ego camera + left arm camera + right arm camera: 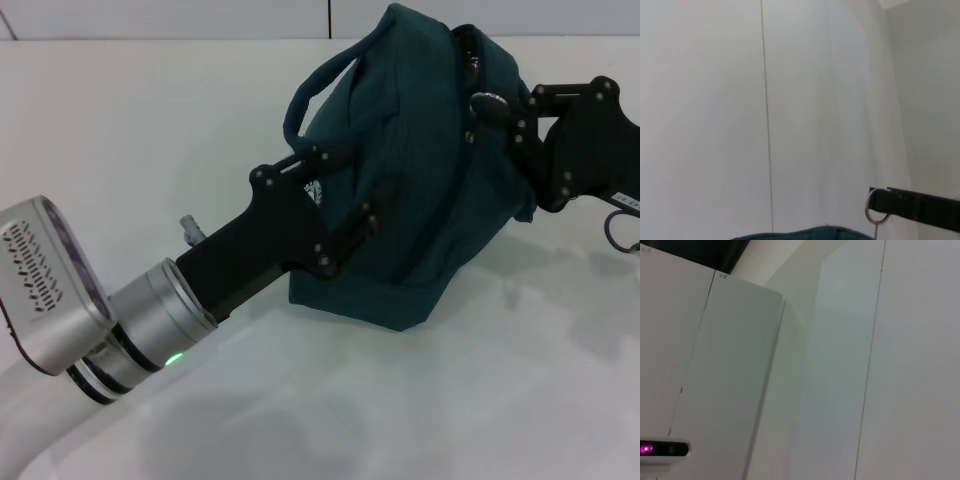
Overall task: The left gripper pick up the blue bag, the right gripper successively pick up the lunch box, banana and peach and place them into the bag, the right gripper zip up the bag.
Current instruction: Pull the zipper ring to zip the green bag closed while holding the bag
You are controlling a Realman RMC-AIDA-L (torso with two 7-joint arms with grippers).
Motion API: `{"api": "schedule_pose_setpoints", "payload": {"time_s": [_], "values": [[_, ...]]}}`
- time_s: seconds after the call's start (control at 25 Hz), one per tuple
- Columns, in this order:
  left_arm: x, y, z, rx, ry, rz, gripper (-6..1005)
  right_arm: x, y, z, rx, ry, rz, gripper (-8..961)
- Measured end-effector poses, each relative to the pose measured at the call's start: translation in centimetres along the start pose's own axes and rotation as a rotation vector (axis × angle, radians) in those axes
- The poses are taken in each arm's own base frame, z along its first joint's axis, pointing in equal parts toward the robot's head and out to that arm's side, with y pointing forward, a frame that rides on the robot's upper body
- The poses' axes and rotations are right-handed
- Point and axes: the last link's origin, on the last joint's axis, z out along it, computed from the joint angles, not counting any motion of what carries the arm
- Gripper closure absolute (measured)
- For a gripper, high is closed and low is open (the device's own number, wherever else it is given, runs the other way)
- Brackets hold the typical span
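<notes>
— Where's the blue bag (430, 180) right now?

— Centre to upper right of the head view, on the white table (150, 130). It's tilted, its top leaning toward the upper right corner, with one loop handle (310, 95) arching out on its left side.

— And the left gripper (375, 210)?

— It reaches in from the lower left, silver wrist with the green light showing, black linkage laid across the front of the bag. The fingers press into the fabric about mid-bag, still partly open and closing.

— The right one?

— The right gripper (485, 105) comes in from the right edge and meets the bag's top near the zipper. Its tip is right against the opening. In the left wrist view a dark finger (915, 205) at the lower right has the silver ring pull (875, 211) hanging at its end, so it appears pinched on that.

— Lunch box, banana, peach?

— None visible from here.

— The right wrist view?

— White wall panels (840, 365), and a dark sensor bar with a pink light at the lower left.
</notes>
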Motion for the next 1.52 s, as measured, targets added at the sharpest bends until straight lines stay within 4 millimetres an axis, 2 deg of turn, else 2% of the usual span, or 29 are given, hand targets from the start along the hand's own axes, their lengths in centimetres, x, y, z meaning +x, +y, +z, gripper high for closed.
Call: {"api": "schedule_pose_setpoints", "payload": {"time_s": [0.2, 0.84, 1.08, 1.28, 1.52], "values": [[0.0, 0.2, 0.2, -0.022, -0.002, -0.004, 597, 0.0, 0.0, 0.0, -0.001, 0.000, -0.013, 932], [-0.2, 0.5, 0.8, -0.062, -0.019, 0.003, 589, 0.1, 0.1, 0.0, -0.001, -0.001, -0.007, 932], [-0.2, 0.3, 0.6, -0.064, -0.021, 0.024, 757, 0.2, 0.3, -0.1, 0.009, -0.008, 0.006, 931], [-0.2, 0.0, -0.7, -0.050, -0.020, 0.086, 838, 0.0, 1.0, 0.0, -0.026, -0.029, 0.018, 931], [0.0, 0.0, -2.5, -0.085, -0.018, 0.188, 848, -0.3, 1.7, 0.3, -0.071, -0.065, 0.092, 931]]}}
